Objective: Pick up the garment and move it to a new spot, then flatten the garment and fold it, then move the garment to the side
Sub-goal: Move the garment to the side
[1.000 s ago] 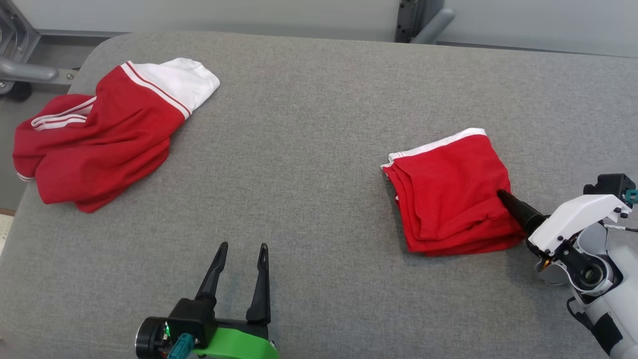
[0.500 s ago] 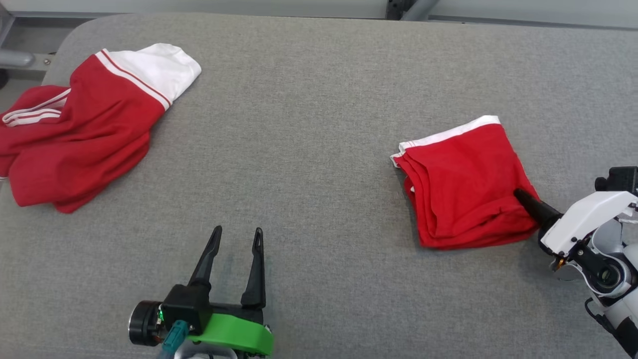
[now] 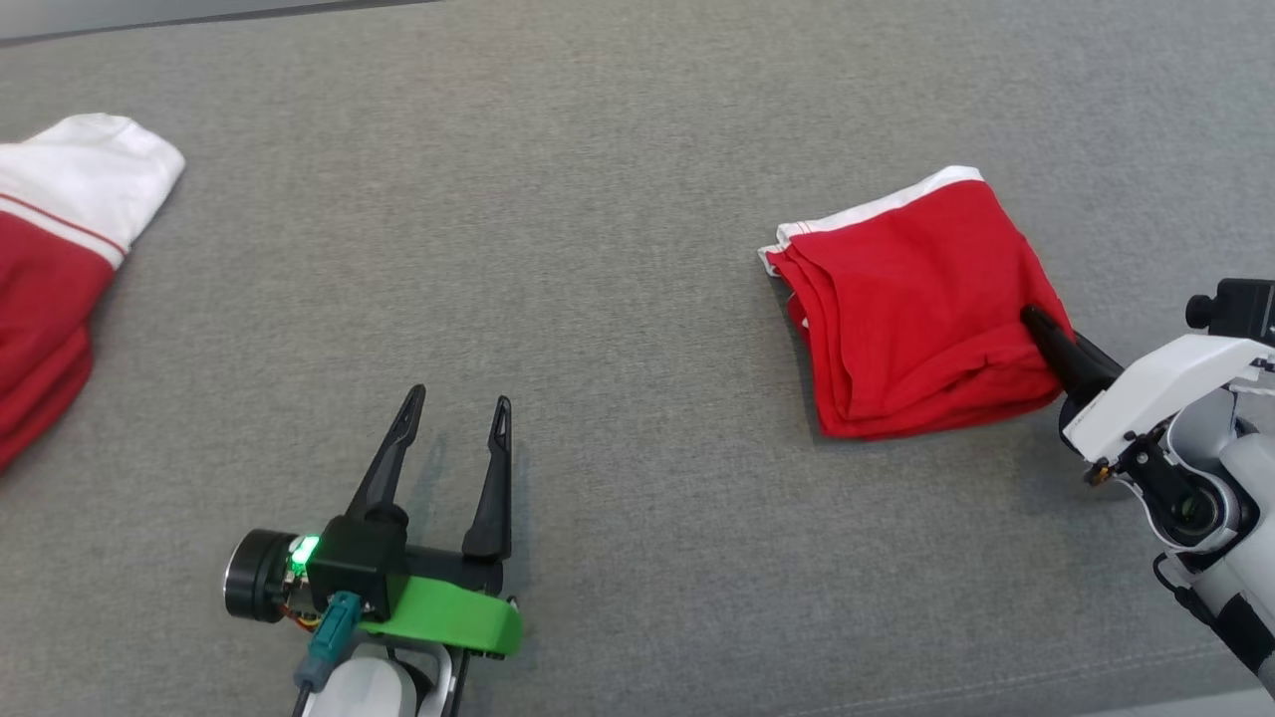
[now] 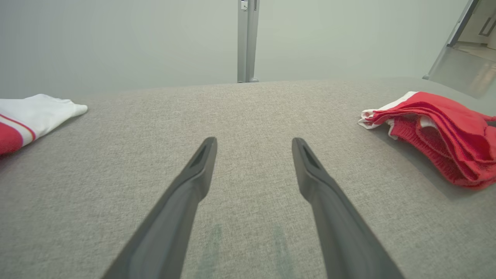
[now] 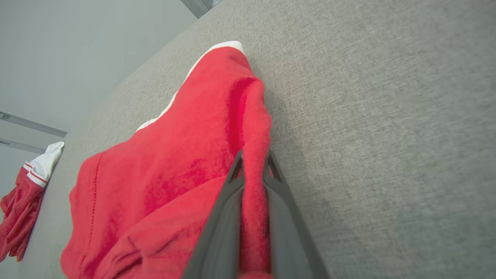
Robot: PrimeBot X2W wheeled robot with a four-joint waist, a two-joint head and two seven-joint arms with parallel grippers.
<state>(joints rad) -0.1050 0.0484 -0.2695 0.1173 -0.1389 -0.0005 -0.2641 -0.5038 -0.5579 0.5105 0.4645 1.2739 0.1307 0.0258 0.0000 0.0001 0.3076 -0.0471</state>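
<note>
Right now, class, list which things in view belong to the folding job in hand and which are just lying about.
In the job:
folded red garment
right end effector, shut on its edge

Lying about or idle:
second red-and-white garment, far left
left end effector, open, holding nothing

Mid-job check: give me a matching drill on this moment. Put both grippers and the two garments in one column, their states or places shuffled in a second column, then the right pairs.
Column one:
1. left gripper
2. right gripper
3. folded red garment
4. red-and-white garment

Column two:
A. cut off by the head view's left edge
B. shut on a red cloth edge
C. open, fingers apart over the bare grey surface
D. lies in folded layers on the robot's right side

Pairs: 1-C, 2-B, 3-D, 4-A
</note>
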